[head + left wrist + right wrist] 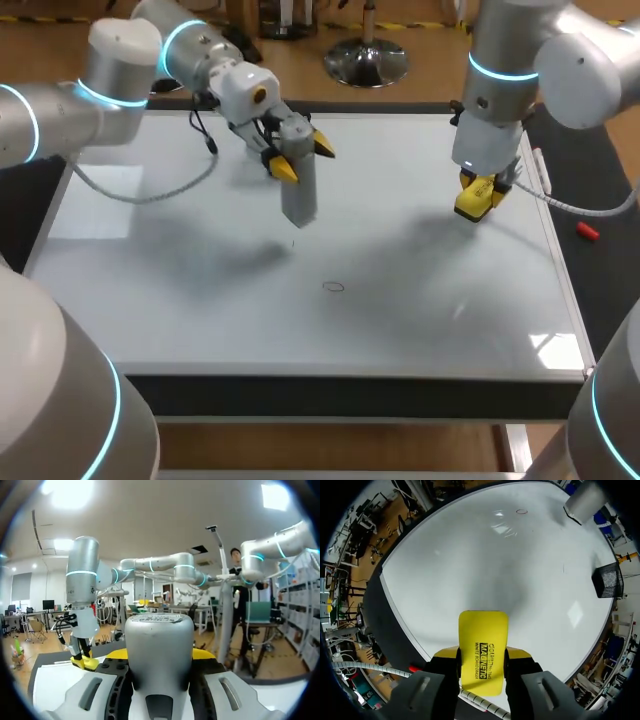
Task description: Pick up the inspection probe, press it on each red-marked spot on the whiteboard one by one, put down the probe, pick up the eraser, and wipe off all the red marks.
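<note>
While the left gripper [303, 158] hangs over the whiteboard [180, 300], up toward its far edge and a bit left of centre, both fingers are clamped on the grey inspection probe [298, 195]. The probe points down at the board, and the tip doesn't touch it. The right gripper [480, 197] is near the whiteboard's right edge, its fingers pinching the yellow eraser [483, 652] from both sides, low over the board. One small oval mark [333, 287] sits around the whiteboard's middle, on the near side of the probe. A small red object [587, 232] lies just off the whiteboard's right edge.
</note>
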`<action>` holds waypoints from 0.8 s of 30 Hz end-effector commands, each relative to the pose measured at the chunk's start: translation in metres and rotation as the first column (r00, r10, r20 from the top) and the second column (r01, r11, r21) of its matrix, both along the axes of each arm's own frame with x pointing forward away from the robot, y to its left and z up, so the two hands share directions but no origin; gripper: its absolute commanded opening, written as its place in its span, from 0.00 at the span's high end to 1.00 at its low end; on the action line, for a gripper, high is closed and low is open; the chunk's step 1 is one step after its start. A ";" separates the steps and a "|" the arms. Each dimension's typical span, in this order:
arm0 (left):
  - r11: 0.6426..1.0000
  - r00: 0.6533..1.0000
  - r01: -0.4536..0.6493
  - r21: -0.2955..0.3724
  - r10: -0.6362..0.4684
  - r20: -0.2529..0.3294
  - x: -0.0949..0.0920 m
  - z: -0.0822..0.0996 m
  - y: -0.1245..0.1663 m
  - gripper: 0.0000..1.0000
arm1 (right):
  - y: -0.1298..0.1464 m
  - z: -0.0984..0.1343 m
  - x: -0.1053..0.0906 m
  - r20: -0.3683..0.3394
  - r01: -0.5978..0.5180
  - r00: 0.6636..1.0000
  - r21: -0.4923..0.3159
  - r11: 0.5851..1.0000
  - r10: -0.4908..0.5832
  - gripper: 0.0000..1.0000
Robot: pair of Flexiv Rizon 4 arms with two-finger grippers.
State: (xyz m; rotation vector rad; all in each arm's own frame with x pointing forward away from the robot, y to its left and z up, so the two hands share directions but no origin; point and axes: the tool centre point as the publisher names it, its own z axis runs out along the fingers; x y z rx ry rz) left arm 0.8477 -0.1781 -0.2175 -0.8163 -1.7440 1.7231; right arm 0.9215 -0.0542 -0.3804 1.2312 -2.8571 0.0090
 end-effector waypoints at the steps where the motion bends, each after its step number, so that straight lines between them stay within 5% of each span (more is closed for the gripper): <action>1: 1.000 1.000 0.015 0.005 -0.015 0.006 0.020 0.007 0.019 1.00 | -0.001 0.001 0.000 -0.001 -0.002 1.000 -0.002 1.000 0.002 1.00; 24: 0.997 0.997 -0.073 0.035 0.072 0.029 0.088 0.004 0.095 1.00 | -0.001 0.001 0.000 -0.001 -0.002 1.000 -0.002 1.000 0.002 1.00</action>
